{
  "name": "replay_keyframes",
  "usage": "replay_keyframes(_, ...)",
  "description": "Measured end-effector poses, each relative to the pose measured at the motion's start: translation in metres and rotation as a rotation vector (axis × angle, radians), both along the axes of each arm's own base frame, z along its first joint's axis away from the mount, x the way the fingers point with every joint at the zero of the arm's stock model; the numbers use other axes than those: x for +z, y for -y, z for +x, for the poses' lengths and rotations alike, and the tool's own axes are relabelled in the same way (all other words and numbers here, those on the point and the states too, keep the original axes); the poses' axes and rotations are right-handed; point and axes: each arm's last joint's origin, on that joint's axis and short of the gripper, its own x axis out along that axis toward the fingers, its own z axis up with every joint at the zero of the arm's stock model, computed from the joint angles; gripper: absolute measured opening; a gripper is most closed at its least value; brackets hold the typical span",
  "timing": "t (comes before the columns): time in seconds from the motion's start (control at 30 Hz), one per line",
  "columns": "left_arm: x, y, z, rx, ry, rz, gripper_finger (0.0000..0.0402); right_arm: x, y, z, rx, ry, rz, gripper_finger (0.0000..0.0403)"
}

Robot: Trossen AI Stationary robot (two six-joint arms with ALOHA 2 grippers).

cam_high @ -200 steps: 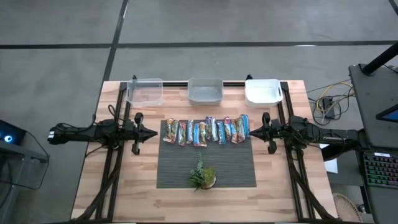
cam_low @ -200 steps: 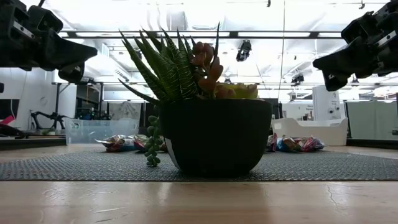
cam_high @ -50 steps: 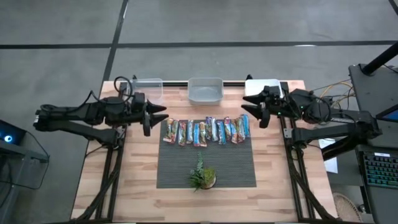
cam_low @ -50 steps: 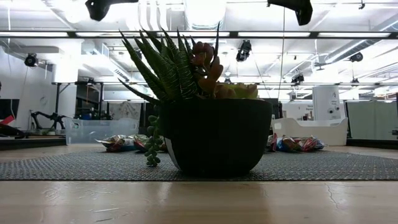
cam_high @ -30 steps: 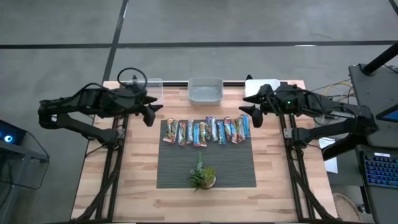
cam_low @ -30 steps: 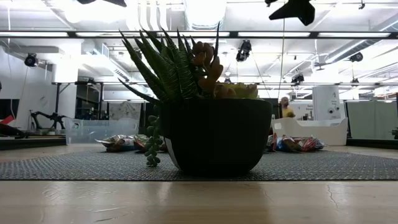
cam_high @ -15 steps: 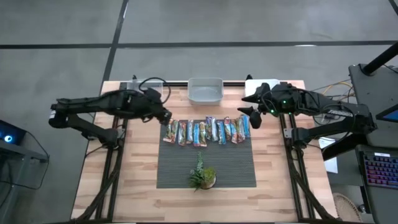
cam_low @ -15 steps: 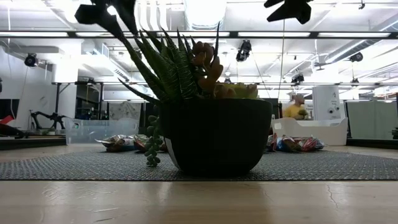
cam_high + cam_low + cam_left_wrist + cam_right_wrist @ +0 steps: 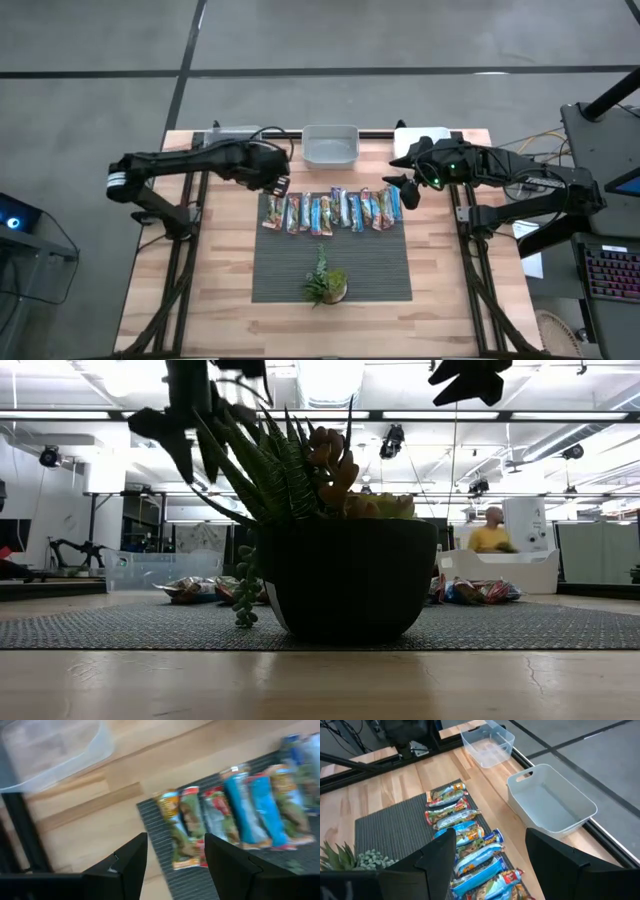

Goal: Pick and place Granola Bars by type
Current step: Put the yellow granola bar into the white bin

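Several granola bars [image 9: 332,210] in shiny blue, red, orange and green wrappers lie side by side in a row along the far edge of a grey mat [image 9: 330,265]. My left gripper [image 9: 281,187] hangs open above the row's left end, pointing steeply down; in its wrist view [image 9: 175,870] the leftmost orange-and-green bar [image 9: 175,825] lies between and beyond the fingers, untouched. My right gripper [image 9: 400,185] hovers open over the row's right end [image 9: 470,845], tilted down and well above the table, holding nothing.
Three bins stand along the far edge: a clear one [image 9: 50,750] at the left, a grey one [image 9: 330,146] in the middle and a white one [image 9: 550,805] at the right. A potted plant [image 9: 325,285] stands on the mat's near part. A person [image 9: 490,532] shows in the room behind.
My left gripper has swung toward the table's far edge and come over the left end of the bar row, tipping from nearly level to pointing steeply down and rolling as it went. It has opened. The bars have not moved.
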Motion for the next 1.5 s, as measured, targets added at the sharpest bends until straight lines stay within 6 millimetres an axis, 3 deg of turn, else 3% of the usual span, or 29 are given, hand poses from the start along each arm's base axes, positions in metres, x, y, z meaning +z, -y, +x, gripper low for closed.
replay_keyframes(0.27,-0.029,-0.012,0.020,0.019,-0.098,-0.021,0.0179,-0.001,0.000,-0.001,0.000,-0.012,0.001,0.0228)
replay_keyframes(0.53,-0.060,-0.020,0.027,0.046,-0.146,-0.061,0.0179,-0.001,0.000,0.000,0.001,-0.012,0.002,0.0228)
replay_keyframes(0.9,-0.099,-0.023,0.013,0.085,-0.125,-0.155,0.0179,-0.001,0.000,0.000,0.000,-0.011,0.006,0.0228)
replay_keyframes(1.5,-0.110,-0.028,0.015,0.107,-0.024,-0.183,0.0179,-0.001,0.000,0.000,0.001,-0.011,0.006,0.0228)
